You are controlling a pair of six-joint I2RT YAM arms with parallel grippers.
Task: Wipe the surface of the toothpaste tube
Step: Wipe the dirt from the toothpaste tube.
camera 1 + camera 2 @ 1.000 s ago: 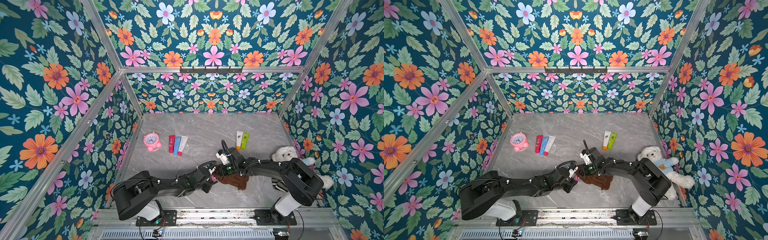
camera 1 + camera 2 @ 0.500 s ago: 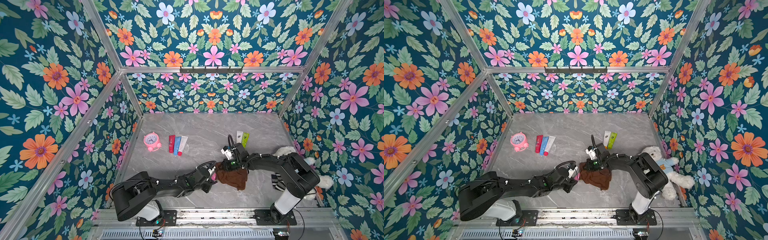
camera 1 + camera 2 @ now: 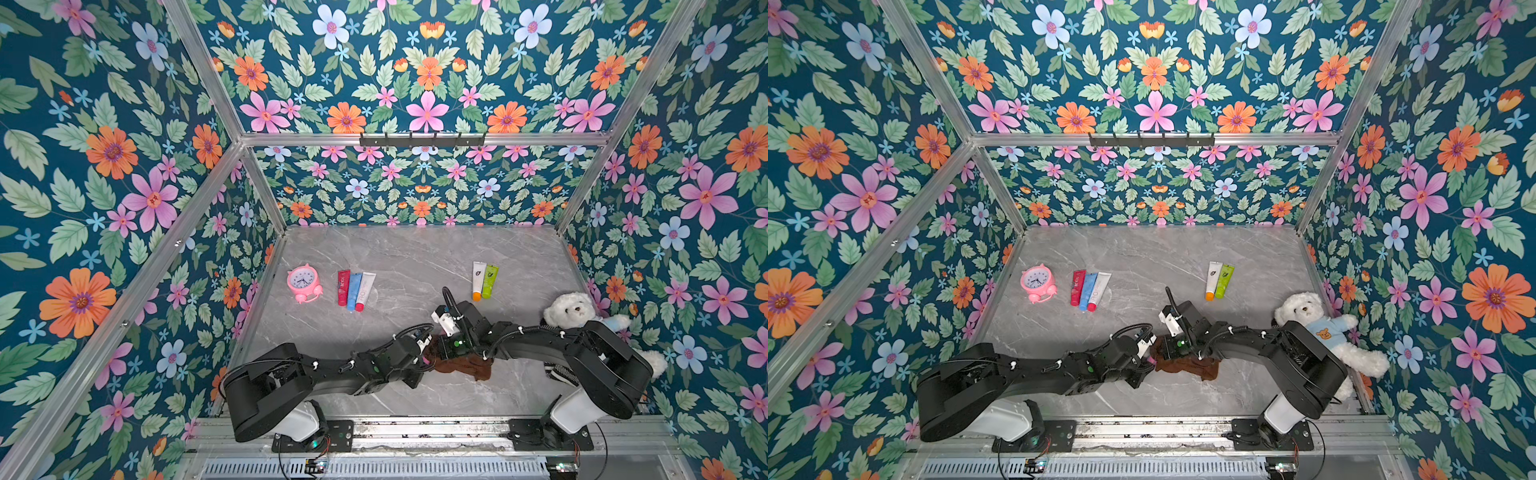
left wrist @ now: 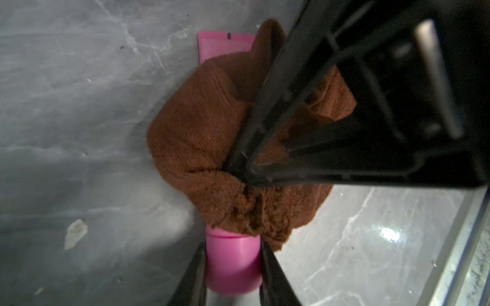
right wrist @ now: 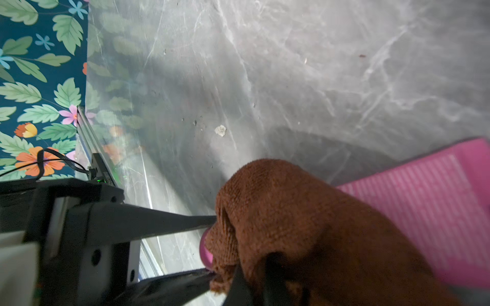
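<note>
A pink toothpaste tube (image 4: 225, 47) lies low over the grey marble table near its front middle. My left gripper (image 4: 233, 258) is shut on the tube's pink cap (image 4: 233, 267), one finger on each side. A brown cloth (image 4: 201, 127) drapes over the tube's body and hides most of it. My right gripper (image 5: 254, 280) is shut on the brown cloth (image 5: 291, 212) and presses it onto the pink tube (image 5: 424, 196). In both top views the two grippers meet over the cloth (image 3: 461, 365) (image 3: 1187, 365).
A pink alarm clock (image 3: 303, 282) and a row of red, blue and white tubes (image 3: 355, 289) lie at the back left. A white and a green tube (image 3: 484, 280) lie at the back right. A white teddy bear (image 3: 573, 309) sits against the right wall.
My right gripper slid the cloth along the tube away from the left gripper, then came back toward the cap end. The left gripper has stayed put, holding the cap.
</note>
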